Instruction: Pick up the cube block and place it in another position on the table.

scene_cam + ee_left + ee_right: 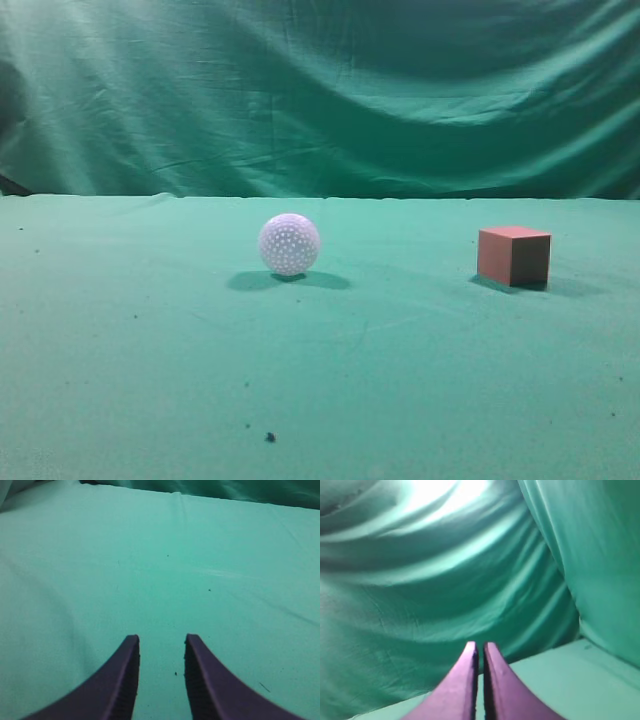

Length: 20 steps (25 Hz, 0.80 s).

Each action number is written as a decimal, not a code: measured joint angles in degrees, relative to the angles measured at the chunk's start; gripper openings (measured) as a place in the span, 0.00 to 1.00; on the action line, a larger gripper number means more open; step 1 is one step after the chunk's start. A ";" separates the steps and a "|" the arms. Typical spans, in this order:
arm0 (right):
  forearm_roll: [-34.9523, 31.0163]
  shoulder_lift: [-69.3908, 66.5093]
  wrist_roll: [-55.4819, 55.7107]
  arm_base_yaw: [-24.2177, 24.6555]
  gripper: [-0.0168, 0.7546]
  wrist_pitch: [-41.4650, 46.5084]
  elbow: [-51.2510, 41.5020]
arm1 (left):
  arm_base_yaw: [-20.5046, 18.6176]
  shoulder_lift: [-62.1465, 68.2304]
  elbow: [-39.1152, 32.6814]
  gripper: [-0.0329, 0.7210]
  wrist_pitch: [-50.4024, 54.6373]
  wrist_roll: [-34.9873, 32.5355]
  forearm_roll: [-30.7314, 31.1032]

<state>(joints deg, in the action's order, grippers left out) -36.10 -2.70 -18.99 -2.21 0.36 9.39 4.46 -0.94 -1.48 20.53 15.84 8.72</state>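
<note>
The salmon cube block (513,255) stands on the teal table (400,380) at the right of the exterior view, resting flat and free. No arm or gripper shows in that view. In the left wrist view my left gripper (161,639) is open and empty over bare table cloth (160,570). In the right wrist view my right gripper (480,646) has its fingers almost together with nothing between them; it points at the draped backdrop, with a strip of table (580,680) below. The cube shows in neither wrist view.
A white dimpled ball (289,244) rests on the table left of the cube, about a third of the frame away. The draped green backdrop (320,90) hangs behind the table's far edge. A small dark speck (270,437) lies near the front.
</note>
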 joint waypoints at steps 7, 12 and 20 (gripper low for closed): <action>0.11 -21.91 -4.42 0.00 0.02 23.07 14.99 | 0.00 0.00 0.00 0.39 0.00 0.00 0.00; 0.32 -34.53 -6.69 0.00 0.02 35.46 16.46 | 0.00 0.00 0.00 0.39 0.00 0.00 0.00; 7.63 -52.54 -6.48 -7.56 0.02 47.50 29.05 | 0.00 0.00 0.00 0.39 0.00 0.00 0.00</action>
<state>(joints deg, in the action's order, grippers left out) -28.47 -55.25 -25.47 -9.78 47.85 38.44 4.46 -0.94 -1.48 20.53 15.84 8.72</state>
